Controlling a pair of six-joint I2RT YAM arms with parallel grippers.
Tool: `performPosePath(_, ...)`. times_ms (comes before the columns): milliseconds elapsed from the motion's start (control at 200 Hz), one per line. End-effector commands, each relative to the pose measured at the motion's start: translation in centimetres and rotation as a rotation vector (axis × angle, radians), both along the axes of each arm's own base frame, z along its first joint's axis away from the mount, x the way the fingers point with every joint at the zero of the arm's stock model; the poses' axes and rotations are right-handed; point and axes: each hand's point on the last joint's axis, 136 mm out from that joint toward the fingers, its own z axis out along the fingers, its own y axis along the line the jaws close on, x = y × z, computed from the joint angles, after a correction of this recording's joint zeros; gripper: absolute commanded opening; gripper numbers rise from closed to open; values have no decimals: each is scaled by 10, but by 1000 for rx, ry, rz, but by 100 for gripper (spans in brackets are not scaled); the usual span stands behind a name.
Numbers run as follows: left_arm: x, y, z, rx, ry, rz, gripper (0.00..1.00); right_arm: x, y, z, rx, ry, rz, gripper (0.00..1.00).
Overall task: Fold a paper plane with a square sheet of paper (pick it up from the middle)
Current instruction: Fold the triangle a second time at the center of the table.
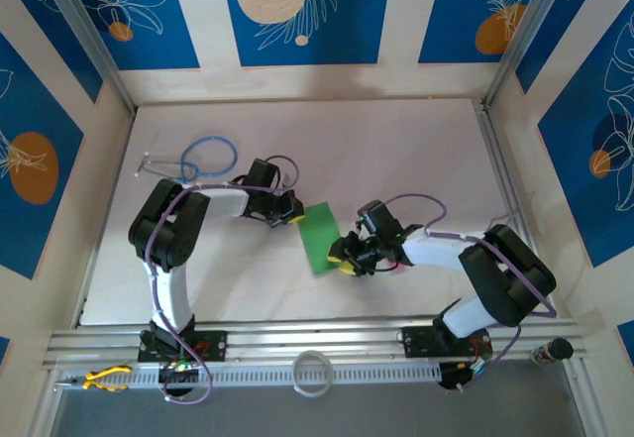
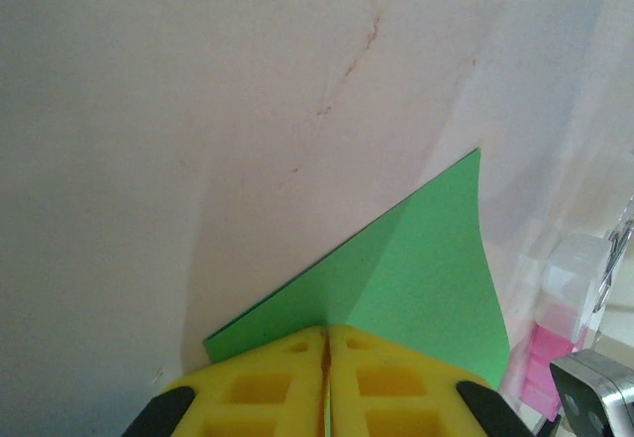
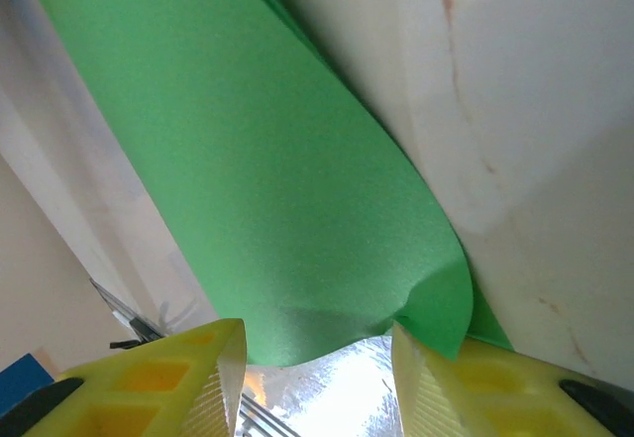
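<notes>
Yellow pads of my left gripper (image 2: 325,348) clamp an edge of the thin bright-green folded paper sheet (image 2: 421,259) out on the white tabletop (image 1: 396,140), right gripper (image 3: 317,348) half-open around its curl, so mid-fold I reckon, next up: press that crease flat.

left gripper (image 2: 325,343) pinched on green paper (image 2: 421,269) edge (pink bottle (image 2: 545,360) beside)

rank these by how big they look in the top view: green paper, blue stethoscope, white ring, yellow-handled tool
1. green paper and blue stethoscope, not ranked: the stethoscope spreads wider, but the paper covers more solid area
2. white ring
3. yellow-handled tool, smallest
</notes>
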Motion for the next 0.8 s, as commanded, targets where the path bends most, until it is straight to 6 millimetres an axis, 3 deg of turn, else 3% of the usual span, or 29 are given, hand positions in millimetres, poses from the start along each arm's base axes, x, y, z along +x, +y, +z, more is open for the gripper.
performPosePath(0,-10,15,-33,89,76,22,11,1,-7,2,-29,-26,-25,43)
performPosePath(350,-10,15,-33,92,78,15,11,18,3,10,-18,-98,40,43)
performPosePath(520,-11,15,-33,95,78,15,11,24,-1,17,-33,-153,53,44)
performPosePath(795,-12,17,-34,97,82,17,11,39,1,32,45,-236,134,54)
